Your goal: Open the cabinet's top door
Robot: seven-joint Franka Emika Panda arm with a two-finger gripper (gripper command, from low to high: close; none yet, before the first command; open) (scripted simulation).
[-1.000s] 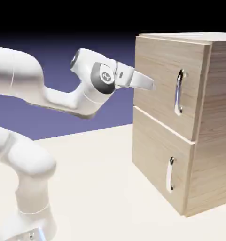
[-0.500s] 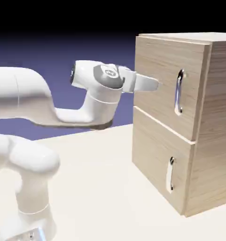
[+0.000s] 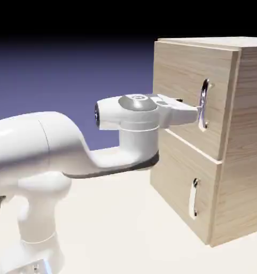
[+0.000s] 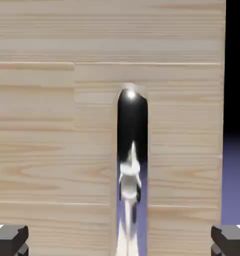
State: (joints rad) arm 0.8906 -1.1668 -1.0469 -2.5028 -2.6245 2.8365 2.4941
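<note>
No writing or labels readable anywhere. Boxy light-oak wood-grain cabinet (image 3: 216, 134) stands on pale table (image 3: 119, 225), exterior view's right. Upper, larger wood-grain top door (image 3: 192, 96) is shut; its long silver handle (image 3: 203, 105) runs vertical. White two-finger gripper (image 3: 193, 113) is level, jaws spread wide, grasping nothing, tips just beside the handle. Shorter lower door (image 3: 181, 182) beneath, small handle likewise vertical.
</note>
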